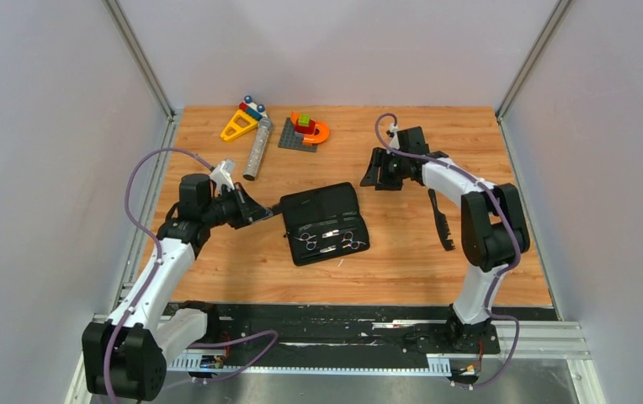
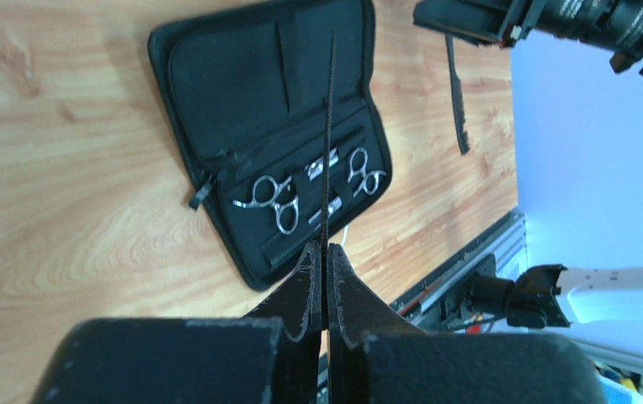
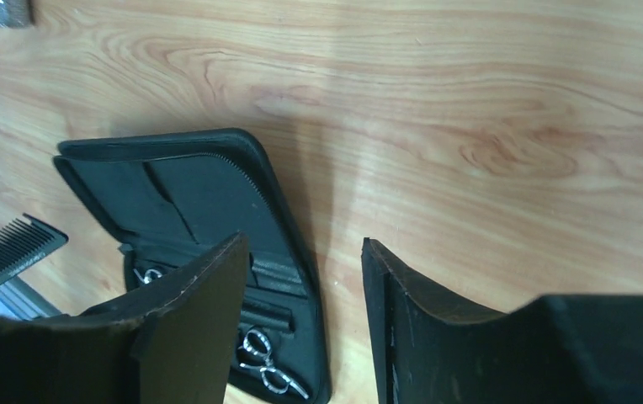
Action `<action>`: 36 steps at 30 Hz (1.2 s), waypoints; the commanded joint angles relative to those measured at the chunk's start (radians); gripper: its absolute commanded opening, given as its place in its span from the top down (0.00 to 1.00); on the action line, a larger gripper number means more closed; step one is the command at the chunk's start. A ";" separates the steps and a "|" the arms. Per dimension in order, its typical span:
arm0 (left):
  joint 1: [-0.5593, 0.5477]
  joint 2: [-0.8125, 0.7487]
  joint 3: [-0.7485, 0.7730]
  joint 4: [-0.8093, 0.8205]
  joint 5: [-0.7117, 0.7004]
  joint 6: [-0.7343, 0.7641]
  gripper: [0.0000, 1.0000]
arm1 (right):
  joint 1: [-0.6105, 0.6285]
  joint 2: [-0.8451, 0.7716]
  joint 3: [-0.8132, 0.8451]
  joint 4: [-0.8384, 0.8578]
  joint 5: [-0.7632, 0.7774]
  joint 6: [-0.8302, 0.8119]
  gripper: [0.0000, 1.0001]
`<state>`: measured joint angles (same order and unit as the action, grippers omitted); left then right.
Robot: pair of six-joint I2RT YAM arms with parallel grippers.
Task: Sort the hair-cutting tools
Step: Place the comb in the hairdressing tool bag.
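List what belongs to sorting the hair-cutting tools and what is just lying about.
Job: long black comb, clamped in the left gripper; scissors in the open black case; shorter black comb-like tool.
Lying about: grey cylinder; colourful toy blocks.

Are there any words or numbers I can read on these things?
No text can be read.
Comb: faint marks along its spine, maybe print, too blurred to read.
Case and scissors: no writing shows.
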<state>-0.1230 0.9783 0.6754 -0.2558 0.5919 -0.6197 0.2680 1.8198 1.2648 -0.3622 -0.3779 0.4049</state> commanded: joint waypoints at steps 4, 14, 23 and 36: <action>0.032 0.047 0.024 -0.165 0.104 0.056 1.00 | 0.083 0.126 0.120 0.022 -0.002 -0.181 0.47; 0.033 0.157 0.079 -0.222 0.059 0.121 1.00 | 0.134 0.238 0.124 0.043 0.067 -0.201 0.69; 0.041 0.261 0.117 -0.162 0.033 0.120 1.00 | 0.145 0.253 0.088 0.056 0.120 -0.263 0.99; 0.049 0.392 0.114 -0.085 0.089 0.068 1.00 | 0.148 0.257 0.083 0.065 0.123 -0.248 1.00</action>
<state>-0.0826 1.3300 0.7609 -0.3595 0.6521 -0.5468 0.4046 2.0472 1.3632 -0.3134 -0.3351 0.2039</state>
